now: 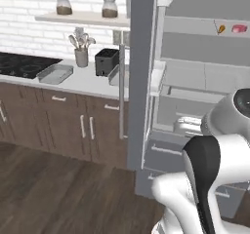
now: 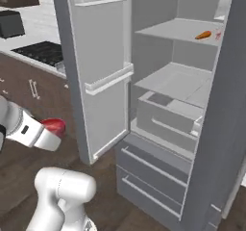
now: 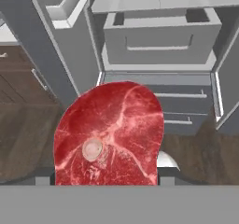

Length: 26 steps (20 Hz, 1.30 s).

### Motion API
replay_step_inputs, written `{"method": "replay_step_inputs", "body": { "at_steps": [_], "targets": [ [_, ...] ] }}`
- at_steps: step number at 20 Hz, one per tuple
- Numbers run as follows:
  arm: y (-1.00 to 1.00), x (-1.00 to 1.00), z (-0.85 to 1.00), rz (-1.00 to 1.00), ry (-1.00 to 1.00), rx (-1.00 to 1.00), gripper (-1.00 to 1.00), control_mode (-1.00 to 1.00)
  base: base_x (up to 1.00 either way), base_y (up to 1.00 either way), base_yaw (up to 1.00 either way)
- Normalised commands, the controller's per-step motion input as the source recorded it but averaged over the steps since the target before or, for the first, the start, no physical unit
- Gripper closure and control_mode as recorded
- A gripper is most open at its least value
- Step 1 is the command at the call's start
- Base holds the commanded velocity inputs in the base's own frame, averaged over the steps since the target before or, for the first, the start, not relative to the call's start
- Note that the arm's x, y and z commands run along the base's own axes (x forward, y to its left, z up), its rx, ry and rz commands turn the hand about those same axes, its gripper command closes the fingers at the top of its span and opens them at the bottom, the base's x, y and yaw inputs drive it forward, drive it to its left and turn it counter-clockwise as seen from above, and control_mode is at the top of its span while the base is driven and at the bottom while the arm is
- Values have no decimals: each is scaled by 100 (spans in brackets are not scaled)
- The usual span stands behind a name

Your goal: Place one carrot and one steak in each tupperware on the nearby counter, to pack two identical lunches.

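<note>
Left base view: my white arm [image 1: 205, 179] rises at the lower right in front of the open fridge [image 1: 195, 82]. On an upper fridge shelf at the far right lie a carrot [image 1: 221, 29] and, just beside it on the right, a steak [image 1: 239, 29]. To the left, the pale surface [image 1: 85, 81] over the brown cabinets carries one tupperware [image 1: 54, 74] near the black stovetop [image 1: 24, 65], then a utensil holder [image 1: 81, 56] and a black toaster [image 1: 106, 61]; a second tupperware [image 1: 117, 76] sits right of the toaster, partly hidden by the fridge door.

Right base view: my pincer [image 2: 54, 129] hangs at the left, low beside the open fridge door [image 2: 101, 71], with a red steak [image 2: 54, 126] at its tip. An orange carrot [image 2: 203, 34] lies on the upper shelf at the far right.

Hand view: my pincer [image 3: 105, 181] is pinching a steak [image 3: 109, 134], red and marbled, held between the fingers above the wooden floor [image 3: 23, 125], facing the fridge drawers [image 3: 161, 41].
</note>
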Motion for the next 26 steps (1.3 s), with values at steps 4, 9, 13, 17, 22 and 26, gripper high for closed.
{"method": "replay_step_inputs", "body": {
  "at_steps": [4,9,13,17,22,26],
  "targets": [
    [0,0,0,0,0,0,100,100,0,48,89],
    [0,0,0,0,0,0,100,100,8,43,84],
    [0,0,0,0,0,0,100,100,86,17,62],
    [0,0,0,0,0,0,100,100,100,0,36],
    [0,0,0,0,0,0,100,100,100,-11,10],
    [0,0,0,0,0,0,100,100,100,-17,-10]
  ]
}}
